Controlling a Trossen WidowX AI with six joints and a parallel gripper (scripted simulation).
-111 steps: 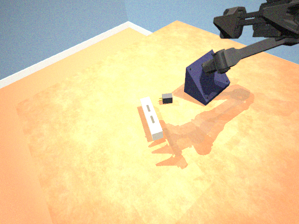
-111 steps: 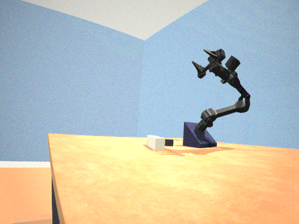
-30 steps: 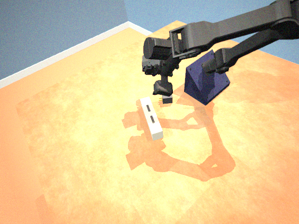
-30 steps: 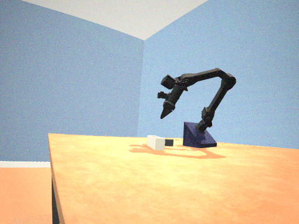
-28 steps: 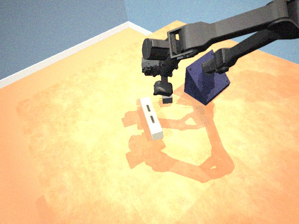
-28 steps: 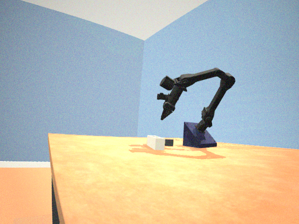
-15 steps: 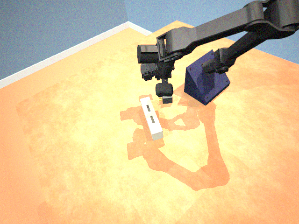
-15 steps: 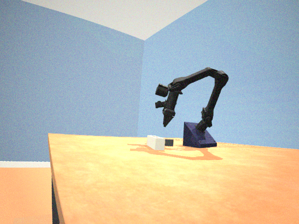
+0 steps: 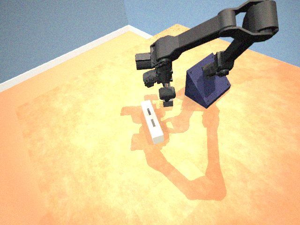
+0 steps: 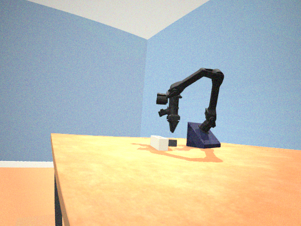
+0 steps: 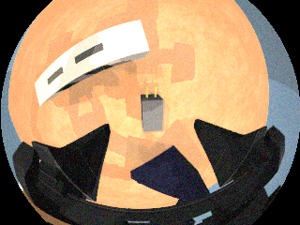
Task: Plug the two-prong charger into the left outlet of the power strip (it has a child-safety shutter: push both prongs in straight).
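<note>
The charger [image 9: 168, 104] [image 10: 172, 142] [image 11: 153, 114] is a small dark grey block lying on the table, its two yellow prongs [image 11: 151, 92] pointing toward the strip side in the top view and up the picture in the wrist view. The white power strip [image 9: 158, 133] [image 10: 159, 142] [image 11: 127, 43] lies close beside it, with two dark outlets on its top face. My gripper [image 10: 172, 132] [image 11: 153, 126] is open and empty, pointing down above the charger. In the wrist view the charger appears between the two spread fingertips. In the top view the gripper hides part of the charger's top.
The dark blue wedge base [image 9: 196, 89] [image 10: 201, 138] [image 11: 169, 171] of the arm stands behind the charger, on the side away from the strip. The arm arches above the table [image 9: 84, 157] [image 10: 146, 184] and casts shadows over the strip and the surface around it.
</note>
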